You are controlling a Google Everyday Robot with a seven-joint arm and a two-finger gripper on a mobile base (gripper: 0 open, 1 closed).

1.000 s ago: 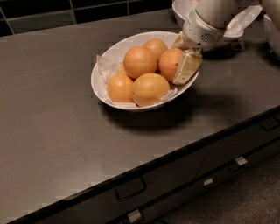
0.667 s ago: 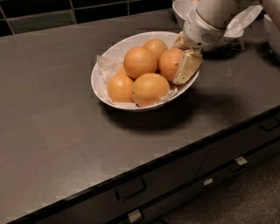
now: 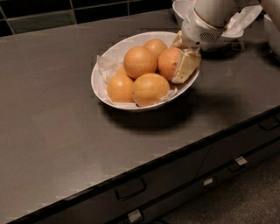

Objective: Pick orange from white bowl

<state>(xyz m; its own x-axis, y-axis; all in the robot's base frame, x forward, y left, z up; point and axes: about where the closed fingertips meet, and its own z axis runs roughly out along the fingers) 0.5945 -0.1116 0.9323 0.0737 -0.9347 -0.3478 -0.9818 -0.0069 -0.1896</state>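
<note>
The white bowl [image 3: 101, 83] is wide, oval and lined with crinkled paper. It sits on the dark counter and holds several oranges. The orange [image 3: 167, 63], a little deeper in colour than the others, lies at the bowl's right side. My gripper [image 3: 183, 54] reaches down from the upper right into the right end of the bowl, and its cream-coloured part lies against the right side of this orange. The orange still rests in the bowl among the others. The part of the gripper behind the orange is hidden.
Another white bowl [image 3: 181, 9] with white paper [image 3: 245, 19] stands behind my arm at the back right. A further white rim [image 3: 273, 28] shows at the right edge. The counter's front edge [image 3: 175, 153] runs diagonally above drawers with handles [image 3: 130, 189]. A dark tiled wall runs behind.
</note>
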